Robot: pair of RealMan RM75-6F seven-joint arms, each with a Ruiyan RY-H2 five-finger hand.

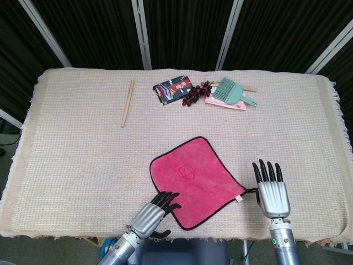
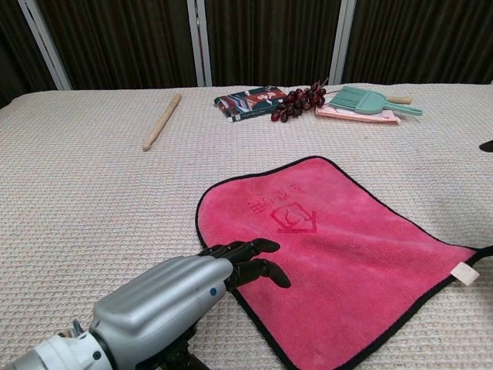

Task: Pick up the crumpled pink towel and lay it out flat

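Head view: the pink towel [image 1: 194, 181] lies spread flat on the desk [image 1: 71, 160], near the desk's front edge, black trim visible all round. The left hand [image 1: 153, 214] sits just off the towel's front-left edge; its dark fingers [image 1: 167, 199] reach to that edge, lightly curled, holding nothing. The right hand [image 1: 270, 189] lies palm down just beside the towel's right corner with the white tag, fingers straight and apart, holding nothing; whether the thumb touches the corner cannot be told. Far beyond the towel, along the desk's back edge: a wooden stick [image 1: 128, 102], a dark packet [image 1: 172, 91], a bunch of dark grapes [image 1: 196, 94], a teal brush [image 1: 234, 93] on a pink card [image 1: 223, 103].

Chest view: the towel [image 2: 331, 231] fills the near middle, flat, its logo facing up. The left hand [image 2: 173, 297] comes in from the lower left; its fingers [image 2: 250, 262] rest on the towel's near-left border, tips just over the pink, gripping nothing. Only a dark sliver of the right hand [image 2: 487, 145] shows at the frame edge, well apart from the towel's tagged corner. The stick [image 2: 161, 121], packet [image 2: 250, 102], grapes [image 2: 299, 101] and brush [image 2: 371, 101] lie far behind the towel.
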